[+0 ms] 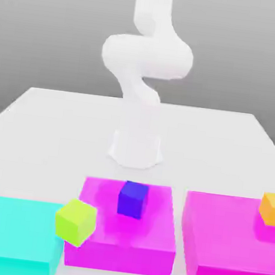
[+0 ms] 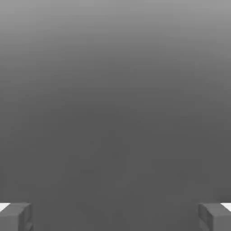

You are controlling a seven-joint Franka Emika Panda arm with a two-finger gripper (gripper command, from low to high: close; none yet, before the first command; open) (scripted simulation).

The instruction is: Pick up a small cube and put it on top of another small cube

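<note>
Orange cube (image 1: 273, 210) — edge-cropped, cyan block (image 1: 17, 234) — cropped

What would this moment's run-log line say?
claw: open, empty | lime cube: not stacked | blue cube: on middle magenta block

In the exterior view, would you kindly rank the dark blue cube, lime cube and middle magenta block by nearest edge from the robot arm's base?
1. Middle magenta block: just in front of the base.
2. Dark blue cube: on that block.
3. Lime cube: towards the exterior view's left.
</note>
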